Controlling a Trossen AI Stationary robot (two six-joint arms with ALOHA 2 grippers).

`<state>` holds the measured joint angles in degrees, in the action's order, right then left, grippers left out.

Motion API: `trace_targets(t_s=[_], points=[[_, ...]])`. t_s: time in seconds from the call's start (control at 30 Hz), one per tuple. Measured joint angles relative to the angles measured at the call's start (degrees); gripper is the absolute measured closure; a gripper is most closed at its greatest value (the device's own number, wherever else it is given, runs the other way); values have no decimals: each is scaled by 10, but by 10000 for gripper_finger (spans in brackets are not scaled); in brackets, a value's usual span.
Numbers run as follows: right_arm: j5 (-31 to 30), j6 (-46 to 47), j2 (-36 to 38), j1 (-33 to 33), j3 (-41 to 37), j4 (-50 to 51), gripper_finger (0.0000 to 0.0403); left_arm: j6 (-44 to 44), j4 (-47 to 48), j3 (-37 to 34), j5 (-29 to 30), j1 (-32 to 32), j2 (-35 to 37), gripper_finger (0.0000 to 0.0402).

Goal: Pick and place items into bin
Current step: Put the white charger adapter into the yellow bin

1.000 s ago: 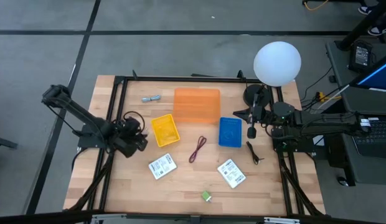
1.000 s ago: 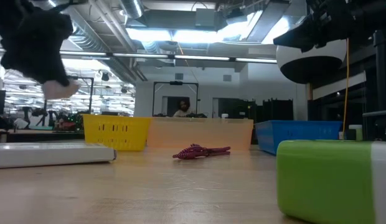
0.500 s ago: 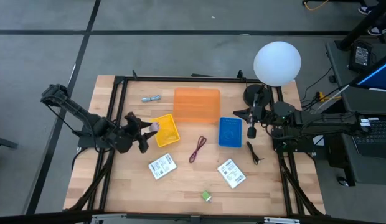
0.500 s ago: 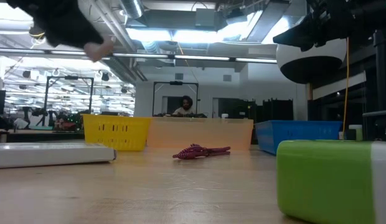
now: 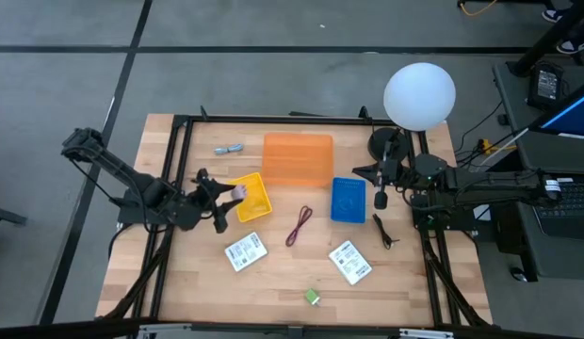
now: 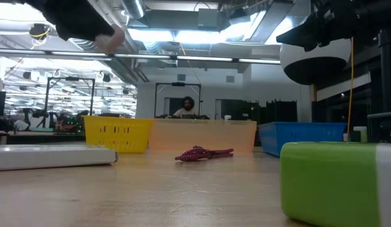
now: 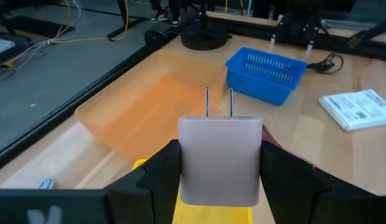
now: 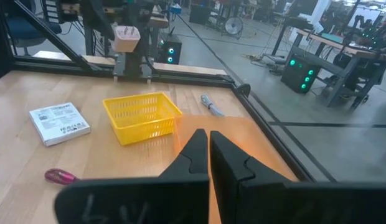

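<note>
- High view: left gripper (image 5: 228, 193) hovering over the left rim of the yellow basket (image 5: 251, 197), near the desk's (image 5: 179, 282) left edge, fingers spread wide around a pale pink plug adapter (image 5: 236, 192); carrying it there, judging by the pose, for a drop into the basket. Right gripper (image 5: 381, 198) waiting near the desk's right edge, just beside the blue basket (image 5: 348, 200), fingers pressed together, gripping nothing.
- Same view, containers: orange bin (image 5: 298, 159) sitting at the back edge, looking bare inside; blue basket likewise; yellow basket showing nothing inside beyond the adapter above it.
- Same view, items lying loose: two white labelled packets (image 5: 245, 251) toward the front edge, dark red looped cord (image 5: 299, 226) between the baskets, green block (image 5: 313, 298) near the front edge, grey-blue piece (image 5: 228, 149) near the back left corner, thin black piece (image 5: 383, 231) by the right edge.
- Low view: adapter (image 6: 109, 41) hanging high above the yellow basket (image 6: 117, 133); cord (image 6: 204, 153) lying mid-desk; green block (image 6: 337, 183) looming close; a person sitting in the room behind.
- Left wrist view: adapter (image 7: 220, 160) clamped by its flat sides, prongs pointing forward, keeping it steady for release; orange bin (image 7: 155, 106) and blue basket (image 7: 266, 73) beyond, both showing no contents.
- Right wrist view: own fingers (image 8: 196, 155) closed and idle; yellow basket (image 8: 142, 116) looking bare, adapter (image 8: 125, 38) raised behind it.
</note>
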<state>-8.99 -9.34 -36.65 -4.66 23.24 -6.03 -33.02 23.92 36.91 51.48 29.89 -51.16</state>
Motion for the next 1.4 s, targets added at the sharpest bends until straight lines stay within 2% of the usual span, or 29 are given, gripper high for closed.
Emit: trace_targets(t_s=[0.3, 0.5, 0.83, 1.03, 1.27, 1.4], points=[[1, 2, -9, 0, 0, -2, 402, 86, -56, 0, -8, -25, -15, 219], [1, 3, -36, 0, 0, -5, 402, 133, -110, 0, -64, -64, -35, 219], [1, 44, -78, 0, 0, -6, 402, 127, -124, 0, -174, -142, -70, 219], [1, 48, -96, 0, 0, -19, 402, 110, -121, 0, -207, -168, -68, 219], [2, 46, -106, 0, 0, -45, 402, 68, -90, 0, -255, -206, -72, 219], [1, 41, -106, 0, 0, -53, 402, 57, -37, 22, -277, -228, -73, 219]])
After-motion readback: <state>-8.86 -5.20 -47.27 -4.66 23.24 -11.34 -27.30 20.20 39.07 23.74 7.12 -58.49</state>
